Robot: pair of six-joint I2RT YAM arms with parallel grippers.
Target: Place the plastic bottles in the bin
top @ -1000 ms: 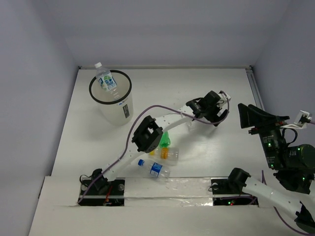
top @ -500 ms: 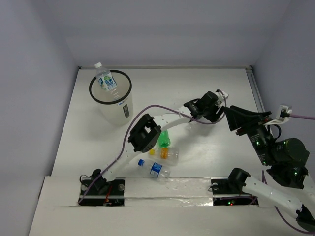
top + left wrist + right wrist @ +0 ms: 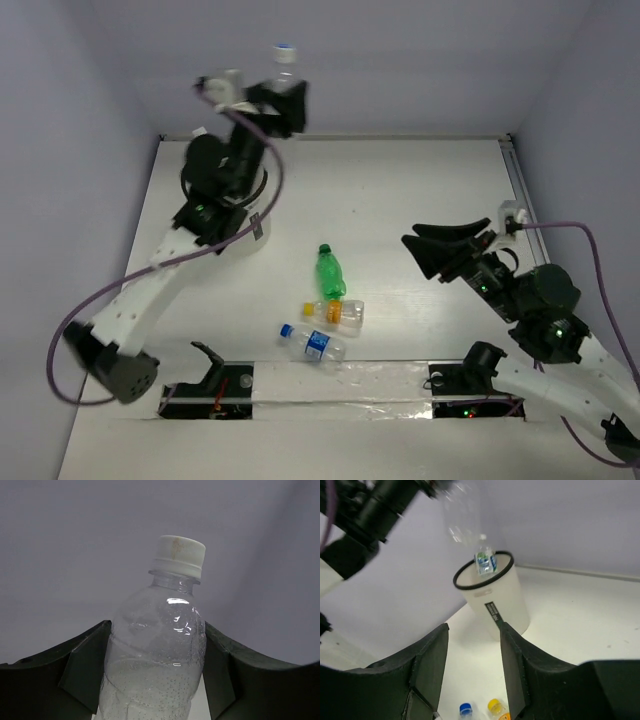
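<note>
table | bin far left, blue-label bottle poking out of it | left gripper raised high by the bin, clamped on clear bottle | right gripper near right, fingers spread, empty | green bottle, orange-label bottle, blue-capped bottle lying near centre

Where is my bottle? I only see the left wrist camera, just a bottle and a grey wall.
Observer: The left gripper holds the plain clear bottle high up, close to the bin.
Operator: Is anything in the bin?
Observer: Yes, one blue-labelled bottle is inside it.
Operator: How many are left?
Observer: Three lie on the table: a green bottle, an orange-labelled bottle and a blue-capped bottle.
</note>
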